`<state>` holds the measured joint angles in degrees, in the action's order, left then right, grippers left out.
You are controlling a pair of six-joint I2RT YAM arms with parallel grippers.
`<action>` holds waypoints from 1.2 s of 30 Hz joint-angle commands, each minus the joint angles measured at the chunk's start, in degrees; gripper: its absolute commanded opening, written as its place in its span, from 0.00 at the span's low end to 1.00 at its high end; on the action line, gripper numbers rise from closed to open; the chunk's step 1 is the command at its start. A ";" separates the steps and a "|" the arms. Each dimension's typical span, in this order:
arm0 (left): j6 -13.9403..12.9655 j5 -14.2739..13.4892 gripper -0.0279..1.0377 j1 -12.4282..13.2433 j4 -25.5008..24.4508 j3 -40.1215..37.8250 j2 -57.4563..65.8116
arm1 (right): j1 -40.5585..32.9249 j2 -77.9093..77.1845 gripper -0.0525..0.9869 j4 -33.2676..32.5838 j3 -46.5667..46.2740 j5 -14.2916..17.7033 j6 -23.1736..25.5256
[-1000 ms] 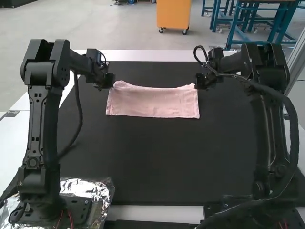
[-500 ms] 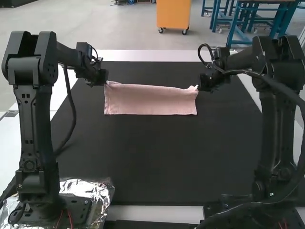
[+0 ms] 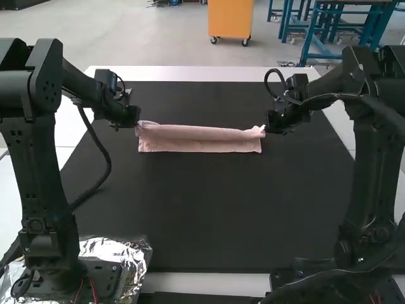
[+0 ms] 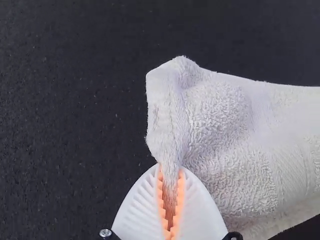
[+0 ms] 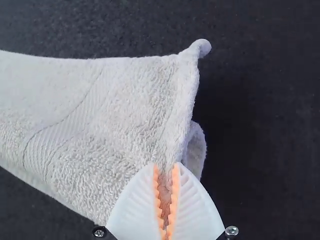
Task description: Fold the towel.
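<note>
The black rectangular mat (image 3: pixel 209 209) lies on a white tabletop (image 3: pixel 209 73), which shows beyond the mat's far edge and along its sides. A pink terry towel (image 3: pixel 199 144) lies across the far half of the mat, a little left of its centre line, drawn out into a long, narrow strip that runs from left to right. A crease runs lengthwise along the strip, with a fuller, rounded part on the side toward the mat's far edge. The left gripper (image 3: pixel 133 118) is over the mat's far left part, and its white, ribbed fingers (image 4: pixel 135 212) are closed on the towel, the orange pads pinching a gathered bit of the hemmed left end. Next to that grip the terry bulges and ripples. The right gripper (image 3: pixel 273 121) is over the mat's far right part; its fingers (image 5: pixel 135 210) are likewise clamped on the towel, nipping the edge of the right end between their orange pads. Just beside this grip a layer of cloth curls out in a loop, and farther along the same edge a small corner sticks out. Crinkled silver foil (image 3: pixel 136 253) sits at the mat's near left corner, beneath the black left arm (image 3: pixel 47 183).
</note>
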<state>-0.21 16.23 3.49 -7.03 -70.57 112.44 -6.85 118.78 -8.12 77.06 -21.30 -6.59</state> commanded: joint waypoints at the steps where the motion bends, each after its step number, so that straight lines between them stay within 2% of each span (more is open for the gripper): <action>1: -0.76 -0.94 0.04 1.61 1.93 4.03 -2.58 | 1.40 -1.89 0.03 1.44 -2.17 0.73 -0.62; 6: -0.41 -1.20 0.04 1.61 8.87 11.06 -2.84 | 1.40 -1.45 0.06 6.98 -7.10 1.70 -0.35; 7: -0.14 -1.11 0.04 1.61 9.49 11.77 -2.84 | 1.49 -1.36 0.17 7.86 -7.80 2.75 -0.35; 8: 0.03 -0.94 0.07 1.61 9.75 12.12 -2.93 | 1.67 -1.36 0.35 8.38 -8.15 3.28 -0.35; 9: 0.12 -0.58 0.20 1.61 9.84 12.12 -2.93 | 1.84 -1.36 0.51 8.47 -8.24 3.28 -0.35; 11: 0.91 1.70 0.68 1.61 9.84 11.77 -3.37 | 2.19 -1.71 0.87 8.47 -7.89 3.11 -0.18; 12: 1.26 2.40 0.86 1.79 9.75 11.50 -3.72 | 2.28 -1.80 0.94 8.47 -7.45 2.93 0.09; 13: 1.26 2.49 0.94 2.05 9.75 11.15 -4.07 | 2.46 -1.97 0.94 8.30 -6.66 2.75 0.17; 16: 3.72 2.67 0.94 3.28 10.10 9.57 -4.95 | 2.46 -2.50 0.94 7.59 -4.63 2.58 0.17; 21: 6.54 5.13 0.94 4.69 8.96 6.58 -5.04 | 1.75 -2.50 0.94 6.45 -2.61 2.58 0.26; 36: 5.83 4.95 0.94 4.42 8.17 6.58 -5.13 | -1.23 0.49 0.93 6.27 -3.05 2.58 0.17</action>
<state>5.65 20.45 7.97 0.78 -63.72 109.10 -7.05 118.80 -1.83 73.36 -19.09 -6.66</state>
